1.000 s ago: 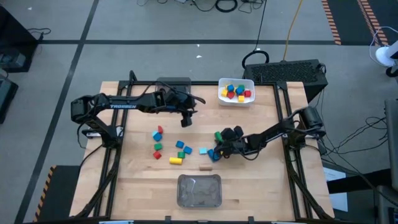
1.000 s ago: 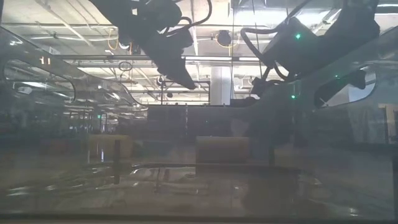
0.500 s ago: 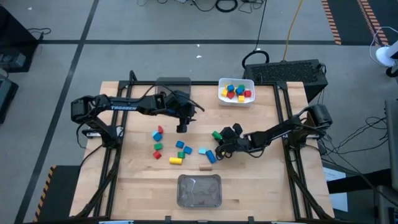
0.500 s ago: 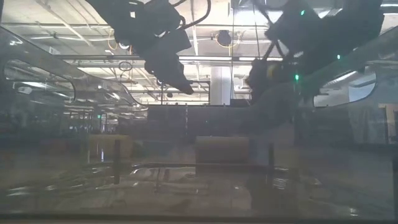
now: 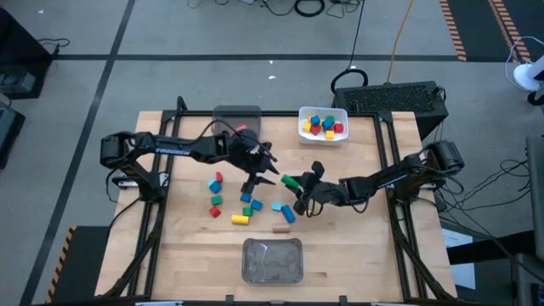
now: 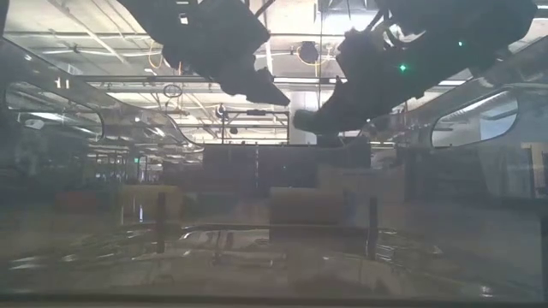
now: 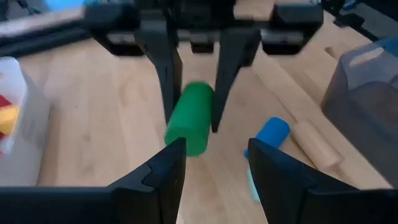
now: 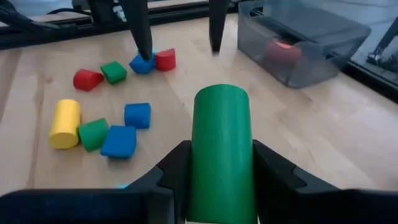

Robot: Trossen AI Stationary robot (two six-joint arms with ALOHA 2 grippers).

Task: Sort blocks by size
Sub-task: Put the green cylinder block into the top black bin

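Note:
My right gripper [image 5: 299, 185] is shut on a green cylinder block [image 8: 222, 124] above the middle of the table. My left gripper [image 5: 262, 174] hangs open just left of it, nothing between its fingers [image 7: 165, 174], pointing at the cylinder [image 7: 189, 121]. Loose blocks lie flat on the table: a red and a blue one [image 5: 217, 180], a green and a red one [image 5: 215, 205], a yellow cylinder [image 5: 240, 219], blue ones [image 5: 252, 201], a blue cylinder [image 5: 287, 214] and a tan piece [image 5: 278, 228]. My right gripper pinches the green cylinder's round side [image 8: 198, 168] between its two fingers [image 8: 174, 171]. The fingers lie along the cylinder, slanting down from the table's right. The cylinder's free end [image 7: 185, 144] sticks out past the fingertips, and the block is lifted clear of the table.
A white bin [image 5: 323, 134] with several coloured blocks stands at the far right. A grey bin [image 5: 238, 113] stands at the far edge, with something red inside [image 8: 281, 46]. A clear bin [image 5: 272, 260] sits at the near edge.
My right gripper has risen with the green cylinder, which is now lifted clear of the table. My left gripper has turned and drifted toward the right gripper, still open.

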